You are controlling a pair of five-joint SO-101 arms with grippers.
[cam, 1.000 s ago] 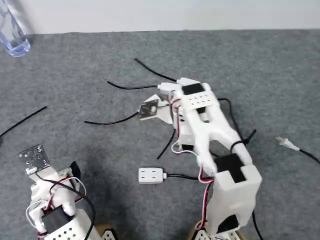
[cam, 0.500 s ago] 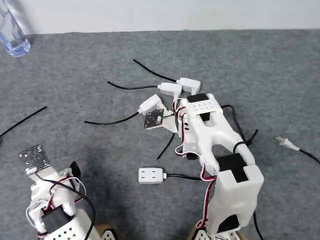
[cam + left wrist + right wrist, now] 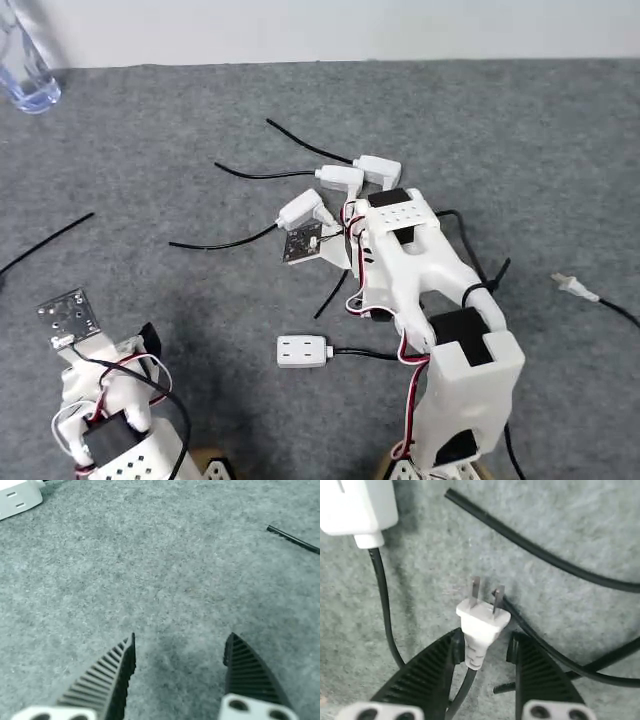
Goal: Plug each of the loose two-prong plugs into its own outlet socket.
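My right gripper (image 3: pixel 485 637) is part open around the rear of a white two-prong plug (image 3: pixel 482 620), prongs pointing away, low over the carpet. A white outlet socket (image 3: pixel 355 505) with a black cord lies just beyond it. From above, the right arm (image 3: pixel 400 230) stretches to a cluster of three sockets (image 3: pixel 300 208), (image 3: pixel 340 178), (image 3: pixel 378 170) and hides its gripper. A fourth socket (image 3: pixel 302 350) lies nearer the arms' bases. Another loose plug (image 3: pixel 570 285) lies far right. My left gripper (image 3: pixel 180 642) hangs open over bare carpet at the near left.
Black cords (image 3: pixel 545 555) cross the carpet beside the plug, one touching a prong. A long black cable (image 3: pixel 45 240) runs off the left edge. A clear bottle (image 3: pixel 25 70) stands at the back left by the white wall. The left arm (image 3: pixel 105 400) sits near the front edge.
The right arm has drawn back from over the socket cluster, uncovering the three sockets, then shifted slightly left. The left arm has not moved.
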